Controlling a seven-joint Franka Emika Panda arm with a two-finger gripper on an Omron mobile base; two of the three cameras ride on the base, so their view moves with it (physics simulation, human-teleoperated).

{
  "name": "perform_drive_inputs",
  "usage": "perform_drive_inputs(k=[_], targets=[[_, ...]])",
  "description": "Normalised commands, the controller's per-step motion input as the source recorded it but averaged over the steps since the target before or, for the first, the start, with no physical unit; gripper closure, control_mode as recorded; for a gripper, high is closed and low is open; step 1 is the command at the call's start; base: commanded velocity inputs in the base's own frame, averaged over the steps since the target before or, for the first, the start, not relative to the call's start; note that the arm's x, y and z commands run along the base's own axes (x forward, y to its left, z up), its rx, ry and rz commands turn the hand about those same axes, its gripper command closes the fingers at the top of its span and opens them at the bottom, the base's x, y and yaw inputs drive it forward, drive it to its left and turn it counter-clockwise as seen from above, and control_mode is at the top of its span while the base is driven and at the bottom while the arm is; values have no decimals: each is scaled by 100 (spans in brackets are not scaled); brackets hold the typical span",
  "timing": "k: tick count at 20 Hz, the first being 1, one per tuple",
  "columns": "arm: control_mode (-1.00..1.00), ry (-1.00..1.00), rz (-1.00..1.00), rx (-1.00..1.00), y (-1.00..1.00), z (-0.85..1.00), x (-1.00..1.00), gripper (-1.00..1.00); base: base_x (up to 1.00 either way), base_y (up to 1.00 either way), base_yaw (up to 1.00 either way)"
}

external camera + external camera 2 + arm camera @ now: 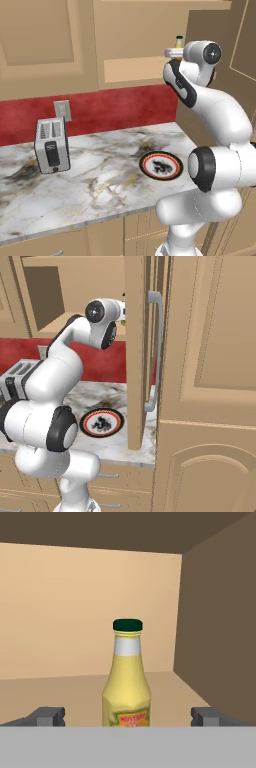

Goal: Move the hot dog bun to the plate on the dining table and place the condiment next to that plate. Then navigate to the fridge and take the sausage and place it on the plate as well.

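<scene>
While upright in the cabinet, one condiment [126,679], one plate [161,165], one toaster [51,145]

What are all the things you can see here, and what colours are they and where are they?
bottle: one, yellow with a green cap, upright inside the open cupboard
plate: one, red-orange rim, black band, white middle, on the marble counter
toaster: one, silver, on the counter by the red wall
wall socket: one, pale grey, above the toaster
cupboard door: one, tan, swung open
gripper: one, dark fingertips, open either side of the bottle, not touching
</scene>
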Motion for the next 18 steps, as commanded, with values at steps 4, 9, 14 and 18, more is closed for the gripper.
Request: perform_drive_inputs(k=[4, 9, 14, 18], targets=[[-100, 0, 0, 0, -3, -3, 17, -100, 0, 0, 0], [-100, 0, 0, 0, -1, -9, 19, -100, 0, 0, 0], [-100, 0, 0, 0, -5, -10, 18, -100, 0, 0, 0], [-100, 0, 0, 0, -4, -8, 16, -100, 0, 0, 0]])
